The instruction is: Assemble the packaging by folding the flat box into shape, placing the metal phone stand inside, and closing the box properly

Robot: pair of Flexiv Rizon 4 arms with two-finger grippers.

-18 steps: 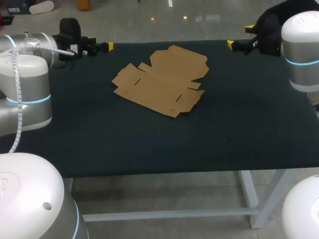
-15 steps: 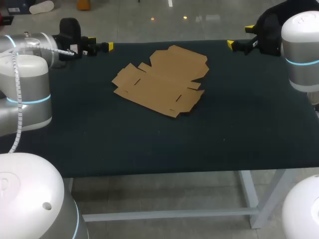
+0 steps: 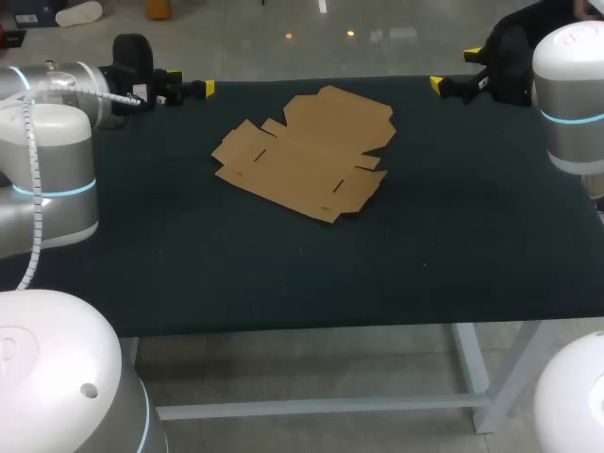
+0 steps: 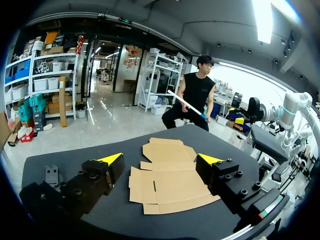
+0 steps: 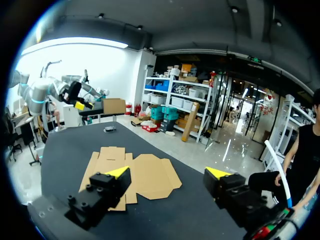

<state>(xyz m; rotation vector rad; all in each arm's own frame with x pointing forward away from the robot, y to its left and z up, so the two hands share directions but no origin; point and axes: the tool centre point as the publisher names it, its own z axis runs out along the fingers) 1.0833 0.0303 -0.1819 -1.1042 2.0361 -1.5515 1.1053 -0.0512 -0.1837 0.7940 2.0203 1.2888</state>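
Progress: nothing done yet, by my reading. Folding, loading the stand and closing are all outstanding. The metal phone stand is visible in both wrist views.

Left arm: enters at the upper left of the head view, its wrist stretched level along the far edge of the desk (image 3: 453,236). The left gripper (image 3: 189,92) points toward the centre and sits clear of the cardboard. In its wrist view the fingers (image 4: 112,159) stand wide apart with nothing touching them, and the box lies ahead on the desk. The metal phone stand (image 4: 51,175) rests on the desk beside this gripper.

Centre: the flat box (image 3: 302,156) lies unfolded in the upper middle of the head view, all flaps down, untouched by either arm.

Right arm: enters at the upper right, posed as a mirror of the left. The right gripper (image 3: 454,70) hangs at the far edge, pointing inward. Its fingers (image 5: 119,171) are spread and empty, with the box ahead of them.
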